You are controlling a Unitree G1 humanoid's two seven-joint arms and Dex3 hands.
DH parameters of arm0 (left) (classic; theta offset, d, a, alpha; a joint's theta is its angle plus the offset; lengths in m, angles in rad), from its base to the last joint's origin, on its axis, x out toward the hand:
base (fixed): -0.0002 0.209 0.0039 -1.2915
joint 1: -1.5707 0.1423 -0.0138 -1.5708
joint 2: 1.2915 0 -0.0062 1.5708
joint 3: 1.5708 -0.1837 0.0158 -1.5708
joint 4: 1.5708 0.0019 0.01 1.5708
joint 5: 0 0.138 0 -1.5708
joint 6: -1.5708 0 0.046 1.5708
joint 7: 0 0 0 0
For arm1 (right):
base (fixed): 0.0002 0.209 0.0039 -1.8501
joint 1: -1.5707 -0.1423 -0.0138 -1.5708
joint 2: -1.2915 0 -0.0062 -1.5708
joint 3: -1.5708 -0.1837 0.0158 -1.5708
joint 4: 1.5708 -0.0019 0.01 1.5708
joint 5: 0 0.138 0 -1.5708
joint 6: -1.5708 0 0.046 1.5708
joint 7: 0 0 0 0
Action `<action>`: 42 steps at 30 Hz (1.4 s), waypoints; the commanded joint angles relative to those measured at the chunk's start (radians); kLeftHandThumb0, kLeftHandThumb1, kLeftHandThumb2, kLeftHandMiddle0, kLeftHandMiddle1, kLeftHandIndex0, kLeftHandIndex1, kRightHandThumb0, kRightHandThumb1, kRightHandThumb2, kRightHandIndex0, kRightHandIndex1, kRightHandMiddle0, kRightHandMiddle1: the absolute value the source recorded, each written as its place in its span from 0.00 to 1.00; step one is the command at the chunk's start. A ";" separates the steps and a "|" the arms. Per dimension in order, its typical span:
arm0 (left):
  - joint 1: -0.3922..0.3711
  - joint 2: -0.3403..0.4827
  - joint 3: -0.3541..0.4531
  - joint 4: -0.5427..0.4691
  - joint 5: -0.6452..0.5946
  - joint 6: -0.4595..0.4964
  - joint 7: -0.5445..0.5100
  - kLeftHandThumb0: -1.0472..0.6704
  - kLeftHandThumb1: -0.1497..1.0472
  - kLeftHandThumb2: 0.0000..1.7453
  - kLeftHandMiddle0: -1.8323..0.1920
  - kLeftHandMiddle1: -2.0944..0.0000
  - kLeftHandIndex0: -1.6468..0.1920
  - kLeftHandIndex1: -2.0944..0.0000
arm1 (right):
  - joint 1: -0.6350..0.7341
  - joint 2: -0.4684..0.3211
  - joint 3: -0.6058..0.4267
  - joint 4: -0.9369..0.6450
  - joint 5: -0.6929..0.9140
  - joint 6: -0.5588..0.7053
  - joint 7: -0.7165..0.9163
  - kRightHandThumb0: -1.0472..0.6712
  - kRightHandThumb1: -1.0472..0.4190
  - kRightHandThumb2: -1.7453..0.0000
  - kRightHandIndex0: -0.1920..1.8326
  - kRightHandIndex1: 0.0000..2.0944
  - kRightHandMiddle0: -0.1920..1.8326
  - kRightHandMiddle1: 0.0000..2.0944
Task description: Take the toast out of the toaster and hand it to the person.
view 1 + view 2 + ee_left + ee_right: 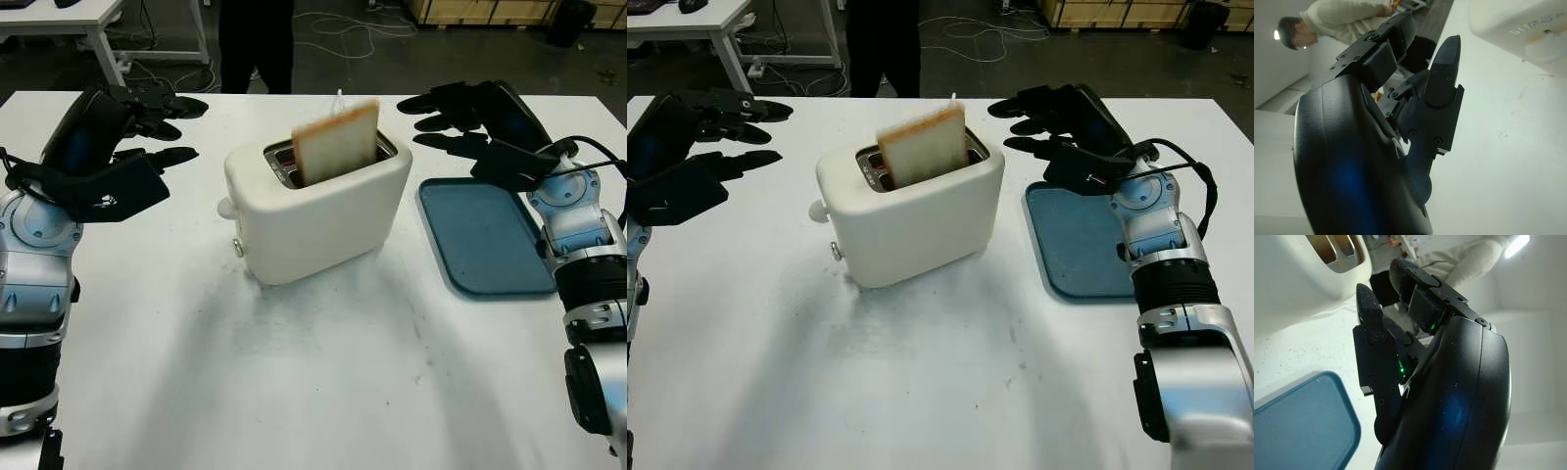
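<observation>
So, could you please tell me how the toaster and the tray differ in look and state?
The toaster is cream and boxy, standing tall; the tray is blue, flat and low. The toaster holds a slice of toast sticking up from its slot; the tray holds nothing. Both sit on the white table, between the robot's hands.

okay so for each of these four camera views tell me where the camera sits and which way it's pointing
Left eye: on the head, facing forward and down at the toaster holding the toast; both arms, left hand open.
Right eye: same, slightly offset; right hand open above the blue tray.
Left wrist: beside the left hand, toward the toaster's side and the person.
Right wrist: beside the right hand; shares toaster and tray.
</observation>
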 commanded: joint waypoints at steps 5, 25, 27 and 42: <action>0.000 0.006 -0.003 -0.006 0.004 -0.001 -0.001 0.42 0.84 0.00 0.52 0.79 0.43 1.00 | -0.003 0.000 -0.002 -0.010 0.009 0.008 0.004 0.45 0.09 0.99 0.56 0.00 0.53 0.00; -0.005 0.006 -0.006 0.003 0.004 -0.007 0.001 0.42 0.84 0.00 0.52 0.80 0.43 1.00 | -0.135 0.000 -0.026 -0.078 0.114 -0.003 0.129 0.37 0.25 1.00 0.54 0.00 0.51 0.00; -0.005 0.004 -0.004 0.001 0.000 -0.004 0.000 0.42 0.84 0.00 0.52 0.80 0.43 1.00 | -0.159 0.003 -0.011 -0.070 0.101 -0.019 0.148 0.33 0.26 1.00 0.54 0.01 0.51 0.00; -0.004 0.005 -0.006 -0.001 0.006 -0.004 0.000 0.42 0.83 0.00 0.52 0.80 0.43 1.00 | -0.254 0.094 0.160 -0.005 -0.031 -0.045 0.190 0.24 0.27 1.00 0.58 0.04 0.54 0.01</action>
